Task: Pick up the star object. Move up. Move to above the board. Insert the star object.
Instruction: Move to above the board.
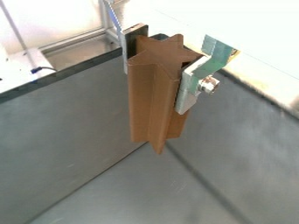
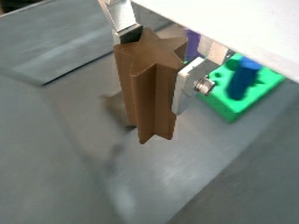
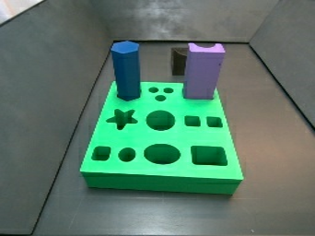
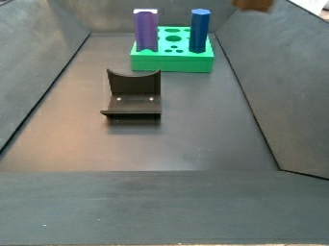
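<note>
Our gripper (image 2: 149, 61) is clamped on the star object (image 2: 149, 96), which hangs upright and clear of the floor. We judge the lift done; next comes travel to above the board (image 3: 142, 171), lining up with its star hole (image 3: 120, 117). A side view and the second wrist view show that hole; both side views show the fixture (image 4: 131, 94).

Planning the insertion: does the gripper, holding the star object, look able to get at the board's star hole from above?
Probably yes. The gripper holds the star object clear of the floor, and the star hole on the board lies open, apart from the blue column.
</note>
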Available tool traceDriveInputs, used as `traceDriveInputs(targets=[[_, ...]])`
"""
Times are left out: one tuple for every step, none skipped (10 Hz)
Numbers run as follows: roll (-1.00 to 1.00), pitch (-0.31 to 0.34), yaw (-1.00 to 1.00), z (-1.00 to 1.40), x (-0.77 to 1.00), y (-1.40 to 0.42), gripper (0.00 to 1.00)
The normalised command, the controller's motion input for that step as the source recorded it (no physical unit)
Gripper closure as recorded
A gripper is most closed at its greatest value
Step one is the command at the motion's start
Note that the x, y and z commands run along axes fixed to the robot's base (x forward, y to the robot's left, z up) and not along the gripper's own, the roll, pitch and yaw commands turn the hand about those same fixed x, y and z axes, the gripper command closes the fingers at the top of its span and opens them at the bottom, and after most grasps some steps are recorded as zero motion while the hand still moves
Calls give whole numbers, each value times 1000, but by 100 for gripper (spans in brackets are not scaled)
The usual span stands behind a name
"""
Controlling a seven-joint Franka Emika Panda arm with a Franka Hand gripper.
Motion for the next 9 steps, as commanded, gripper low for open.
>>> traceDriveInputs(targets=[[-121, 196, -557, 25, 199, -1000, 100], [-162, 140, -290, 26, 205, -1000, 100], [-125, 130, -163, 27, 208, -1000, 100], [-52, 129, -46, 29, 214, -1000, 100], [-37, 128, -32, 30, 218, -1000, 100], [-26, 128, -11, 32, 226, -1000, 100], [-7, 126, -7, 36, 234, -1000, 100], [-3, 126, 2, 38, 239, -1000, 100], [-9, 125, 5, 40, 249, -1000, 100]])
